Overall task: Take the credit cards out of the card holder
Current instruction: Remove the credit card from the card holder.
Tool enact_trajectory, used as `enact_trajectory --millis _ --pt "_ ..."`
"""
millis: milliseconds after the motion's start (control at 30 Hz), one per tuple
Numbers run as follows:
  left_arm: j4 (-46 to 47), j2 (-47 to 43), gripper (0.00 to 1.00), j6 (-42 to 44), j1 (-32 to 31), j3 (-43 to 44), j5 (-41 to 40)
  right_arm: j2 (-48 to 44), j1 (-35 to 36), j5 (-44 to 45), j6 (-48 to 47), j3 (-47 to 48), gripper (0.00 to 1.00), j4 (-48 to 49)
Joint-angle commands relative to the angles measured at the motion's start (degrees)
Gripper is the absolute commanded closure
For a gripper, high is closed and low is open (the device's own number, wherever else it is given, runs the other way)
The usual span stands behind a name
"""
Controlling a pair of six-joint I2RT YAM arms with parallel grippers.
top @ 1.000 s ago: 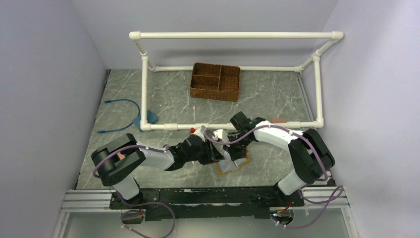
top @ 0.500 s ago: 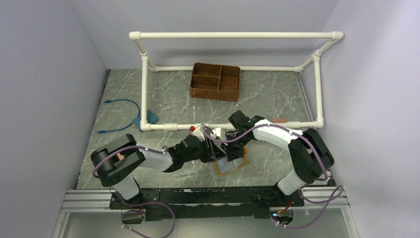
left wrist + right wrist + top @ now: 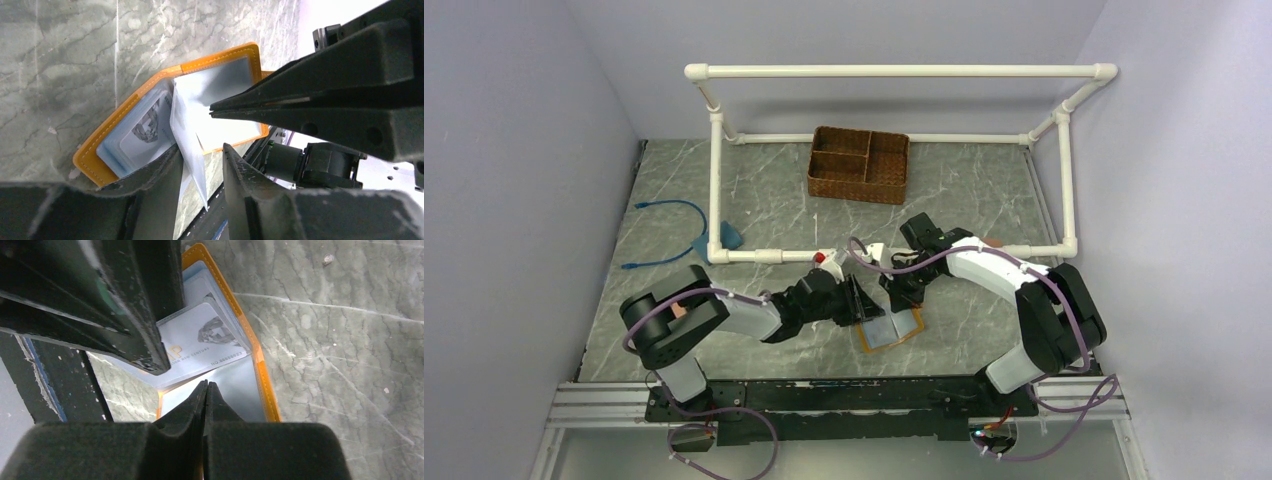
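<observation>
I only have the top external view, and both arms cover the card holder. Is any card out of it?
Observer: Partly. The left wrist view shows one credit card standing up from the open card holder, between the left tool's fingers.
Operator: Gripped?
Observer: Can't tell. A gap shows beside the card.
Operator: And the right tool?
Observer: The right tool is shut on nothing, with its tip over the holder's pale inner panel.

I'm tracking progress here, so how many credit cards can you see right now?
2: one credit card between the left fingers, a second credit card tucked in the card holder. More may be hidden.
</observation>
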Motion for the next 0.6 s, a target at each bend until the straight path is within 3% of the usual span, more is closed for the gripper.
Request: enact_trajectory --millis 0,267,567 --pt "-3.8 1.8 0.64 0.8 0.2 3.3 0.1 -0.7 0.0 -2.2 0.9 1.6 0.98 0.2" --pt "-4.4 1.8 1.00 3.5 0.2 3.0 -0.5 -0.8 -0.4 -7.2 2.0 2.6 0.97 -1.1" --pt "3.2 -4.6 1.00 12.2 0.3 -4.6 -2.6 2.1 -1.2 -21.6 5.4 4.0 0.94 -2.9"
